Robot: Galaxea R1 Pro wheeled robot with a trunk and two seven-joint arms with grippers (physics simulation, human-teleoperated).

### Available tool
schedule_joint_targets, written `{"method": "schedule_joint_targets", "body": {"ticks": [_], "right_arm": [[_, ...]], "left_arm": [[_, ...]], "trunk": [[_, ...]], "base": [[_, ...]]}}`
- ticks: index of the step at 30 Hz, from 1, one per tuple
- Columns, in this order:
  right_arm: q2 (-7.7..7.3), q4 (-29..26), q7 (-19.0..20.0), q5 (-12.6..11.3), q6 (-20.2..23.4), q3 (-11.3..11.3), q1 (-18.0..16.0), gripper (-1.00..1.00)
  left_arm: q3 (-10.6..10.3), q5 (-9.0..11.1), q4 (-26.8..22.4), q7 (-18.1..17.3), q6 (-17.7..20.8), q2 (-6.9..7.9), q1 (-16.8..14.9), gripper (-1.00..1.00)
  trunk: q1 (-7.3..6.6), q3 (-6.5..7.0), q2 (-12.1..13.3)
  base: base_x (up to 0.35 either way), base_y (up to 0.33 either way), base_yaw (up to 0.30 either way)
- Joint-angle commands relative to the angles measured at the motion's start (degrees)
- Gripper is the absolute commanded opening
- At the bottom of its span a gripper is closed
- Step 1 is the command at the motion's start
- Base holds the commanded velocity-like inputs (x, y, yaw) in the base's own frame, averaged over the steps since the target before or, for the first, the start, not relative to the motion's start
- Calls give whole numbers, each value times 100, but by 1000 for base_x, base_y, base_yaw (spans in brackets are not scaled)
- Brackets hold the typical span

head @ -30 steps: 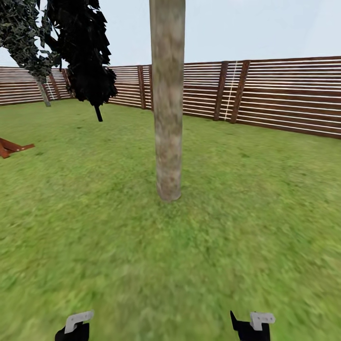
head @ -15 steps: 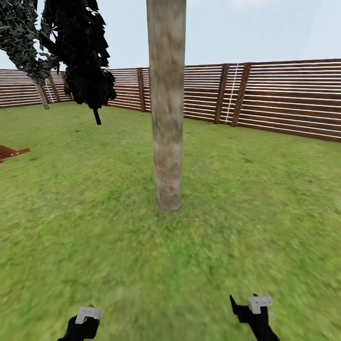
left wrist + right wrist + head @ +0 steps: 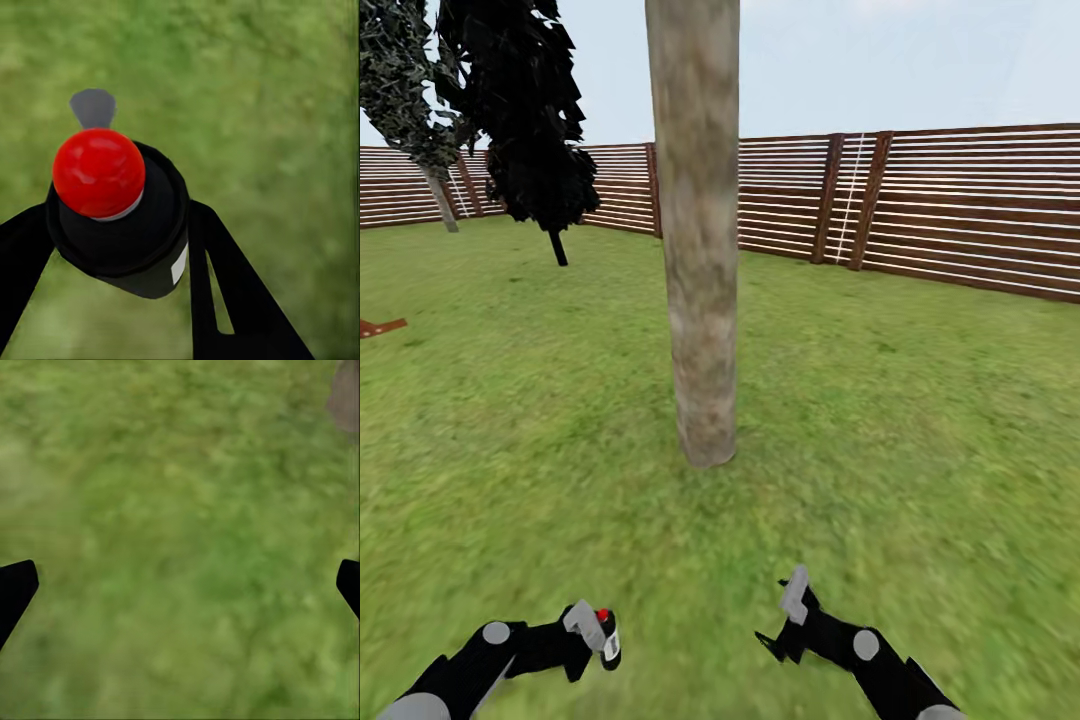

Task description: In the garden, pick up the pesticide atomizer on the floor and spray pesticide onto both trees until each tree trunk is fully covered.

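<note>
Fenced garden: lawn (image 3: 920, 440) is being enclosed by slatted wooden fence (image 3: 960, 210) at 1 o'clock; tree trunk (image 3: 698, 250) at 12 o'clock.

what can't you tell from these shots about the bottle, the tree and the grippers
- Pesticide atomizer: only part of its white label shows, left wrist view.
- Tree trunk: crown cut off by the head view's top edge.
- Right gripper: only fingertips show, right wrist view.
</note>
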Motion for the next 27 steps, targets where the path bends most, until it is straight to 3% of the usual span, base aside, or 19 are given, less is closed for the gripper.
{"method": "schedule_joint_targets", "body": {"ticks": [1,4,6,9,15,21,22,25,27], "right_arm": [[25,-2,218,38,-16,-2,-82,100],[238,-2,512,41,43,2,-272,100],[383,-221,970,34,585,3,-429,100],[410,-655,1422,13,888,1,-480,100],[409,-688,1497,15,926,4,-486,100],[416,-680,1510,24,931,13,-486,100],[417,-684,1514,24,931,13,-486,-100],[420,-709,1562,26,932,21,-486,-100],[444,-721,1823,31,929,27,-486,-100]], "left_arm": [[-20,-183,-62,-177,-35,7,-21,-100],[-13,-670,-296,-637,40,-15,-74,-100],[-14,-931,-464,-838,237,-35,-127,-100],[-22,-1011,-703,-1207,383,-9,-162,-100],[-26,-1034,-747,-1331,510,-61,-164,-100],[-17,-1203,-750,-1328,529,-103,-157,-100],[-16,-1212,-751,-1325,530,-108,-156,-100],[-22,-1265,-759,-1312,531,-217,-162,-100],[-23,-1466,-759,-1302,534,-374,-168,-100]], "trunk": [[3,-6,-2],[3,-6,-2],[3,-6,-2],[3,-6,-2],[3,-6,-2],[3,-6,-2],[3,-6,-2],[3,-6,-2],[3,-6,-2]], "base": [[338,-100,0],[338,-99,0],[338,-94,0],[338,-90,0],[338,-23,0],[168,0,0],[15,0,0],[4,0,0],[1,0,0]]}}
